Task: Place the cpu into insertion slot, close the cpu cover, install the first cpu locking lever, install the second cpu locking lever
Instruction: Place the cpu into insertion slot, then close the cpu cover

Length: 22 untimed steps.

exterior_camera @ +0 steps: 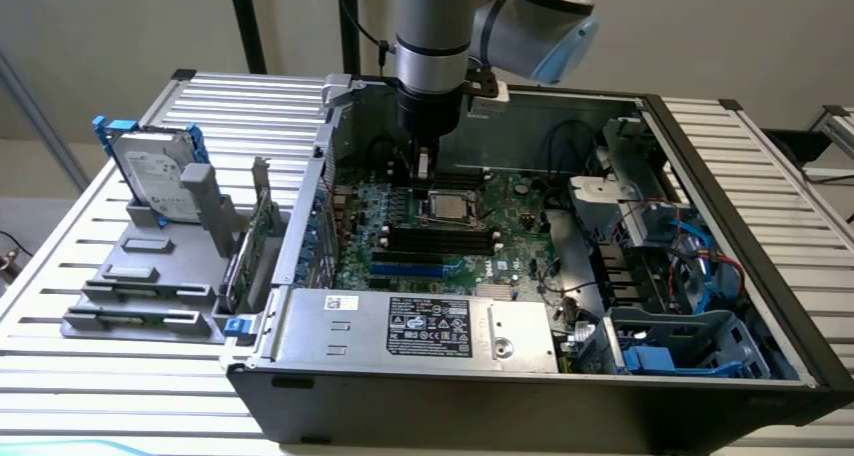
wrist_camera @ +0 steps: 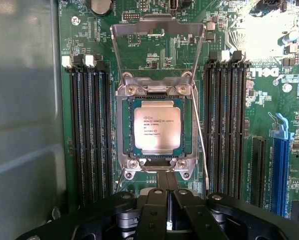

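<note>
The cpu (wrist_camera: 157, 129), a pale silvery square chip, lies flat inside the insertion slot (wrist_camera: 120, 125), whose grey metal rim frames it on the green motherboard. The cpu cover (wrist_camera: 154, 26) stands swung up and open on the far side of the socket. A thin wire locking lever (wrist_camera: 203, 155) runs loose along one side of the socket, and another lever (wrist_camera: 118, 184) sticks out at the opposite corner. My gripper (wrist_camera: 167, 176) hovers just above the socket's near edge, shut with nothing in it. In the exterior view the gripper (exterior_camera: 423, 174) hangs inside the case over the socket (exterior_camera: 450, 208).
Long black memory slots (wrist_camera: 87, 130) (wrist_camera: 224, 125) flank the socket, and a blue slot (wrist_camera: 281, 165) lies beyond. The grey case wall (wrist_camera: 24, 125) is close by. Outside the case, a silver hard drive (exterior_camera: 154, 171) stands on a grey rack. The power supply (exterior_camera: 414, 326) fills the left and middle of the case's front.
</note>
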Each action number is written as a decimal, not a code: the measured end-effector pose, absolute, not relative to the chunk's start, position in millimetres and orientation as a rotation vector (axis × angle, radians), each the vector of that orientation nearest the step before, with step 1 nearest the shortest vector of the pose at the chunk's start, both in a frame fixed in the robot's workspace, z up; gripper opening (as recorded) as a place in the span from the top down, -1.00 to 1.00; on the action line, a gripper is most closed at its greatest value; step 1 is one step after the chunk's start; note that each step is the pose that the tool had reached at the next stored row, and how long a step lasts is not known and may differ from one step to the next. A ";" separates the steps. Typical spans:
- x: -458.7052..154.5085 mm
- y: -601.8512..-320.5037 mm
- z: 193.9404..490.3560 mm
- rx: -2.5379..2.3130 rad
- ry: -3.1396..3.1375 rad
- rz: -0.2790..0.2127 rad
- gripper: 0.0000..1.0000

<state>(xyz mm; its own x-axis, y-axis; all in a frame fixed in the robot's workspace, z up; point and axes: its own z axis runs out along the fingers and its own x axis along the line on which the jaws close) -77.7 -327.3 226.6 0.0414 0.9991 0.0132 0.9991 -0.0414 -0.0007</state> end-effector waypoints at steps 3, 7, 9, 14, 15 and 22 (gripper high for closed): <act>-77.7 -327.3 226.6 -2.260 -2.168 -0.014 0.79; -77.7 -327.4 226.7 -2.260 -2.168 -0.014 0.79; -77.7 -327.3 226.6 -2.260 -2.168 -0.014 0.79; -76.2 -327.3 226.7 -2.260 -2.168 -0.014 0.79; -74.1 -327.4 226.7 -2.260 -2.168 -0.014 0.79; -43.2 -327.3 235.6 -2.255 -2.163 -0.004 0.79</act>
